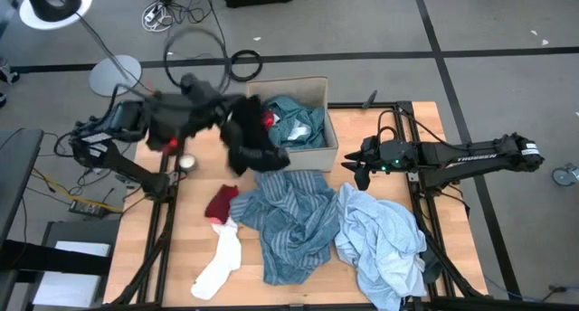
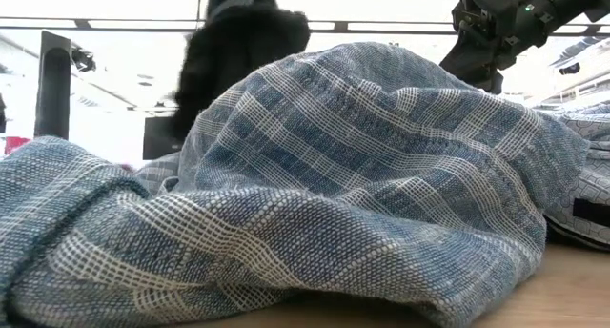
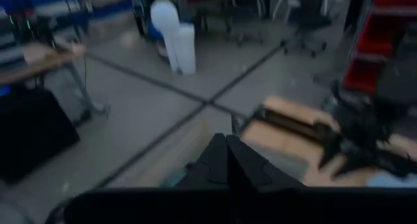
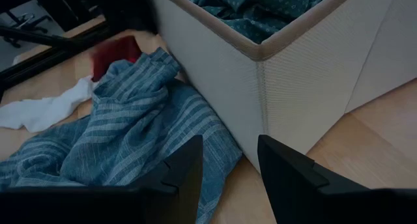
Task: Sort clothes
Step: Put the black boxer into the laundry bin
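Left gripper (image 1: 237, 112) clamped on black piece (image 1: 249, 141), lifted beside box (image 1: 317, 153), cloth hanging long axis straight down, tail brushing box's near-left corner. Teal top (image 1: 294, 119) already inside. Best move, I'd judge: carry higher over rim before letting go, so tail doesn't drape outside. Right gripper (image 4: 228, 162) waits by box's right side, fingers apart, empty, above striped shirt (image 4: 124, 133).

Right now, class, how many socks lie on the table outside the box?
2. The red sock lies left of the blue striped shirt; the white sock stretches from just below it toward the table's front edge. Others may hide under the clothes.
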Motion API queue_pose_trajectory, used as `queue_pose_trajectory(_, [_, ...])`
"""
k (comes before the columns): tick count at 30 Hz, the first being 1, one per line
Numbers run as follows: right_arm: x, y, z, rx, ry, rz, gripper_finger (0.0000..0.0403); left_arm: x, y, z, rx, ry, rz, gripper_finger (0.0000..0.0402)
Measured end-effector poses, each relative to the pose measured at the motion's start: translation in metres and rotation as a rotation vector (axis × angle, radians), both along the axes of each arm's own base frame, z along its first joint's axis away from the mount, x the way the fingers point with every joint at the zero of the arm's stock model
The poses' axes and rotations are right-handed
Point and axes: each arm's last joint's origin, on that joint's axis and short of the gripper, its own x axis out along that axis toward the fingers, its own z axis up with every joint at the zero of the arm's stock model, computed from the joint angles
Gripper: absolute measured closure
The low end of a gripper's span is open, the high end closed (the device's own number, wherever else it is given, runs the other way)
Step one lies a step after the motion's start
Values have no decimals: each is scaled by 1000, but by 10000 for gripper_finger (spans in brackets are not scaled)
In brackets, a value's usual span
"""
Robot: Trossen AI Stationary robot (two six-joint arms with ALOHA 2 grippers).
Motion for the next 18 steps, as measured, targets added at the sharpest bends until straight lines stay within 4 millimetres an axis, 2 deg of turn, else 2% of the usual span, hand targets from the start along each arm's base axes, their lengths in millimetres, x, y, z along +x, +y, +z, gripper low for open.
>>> queue_pose_trajectory(9, [0, 0, 0, -14, 5, 9, 254, 11, 48, 31, 232, -143, 122, 401])
queue_pose_trajectory(12, [0, 0, 0, -15, 5, 9, 254, 14, 63, 34, 269, -164, 173, 401])
queue_pose_trajectory(18, [0, 0, 0, -26, 8, 5, 254, 25, 83, 35, 291, -236, 80, 401])
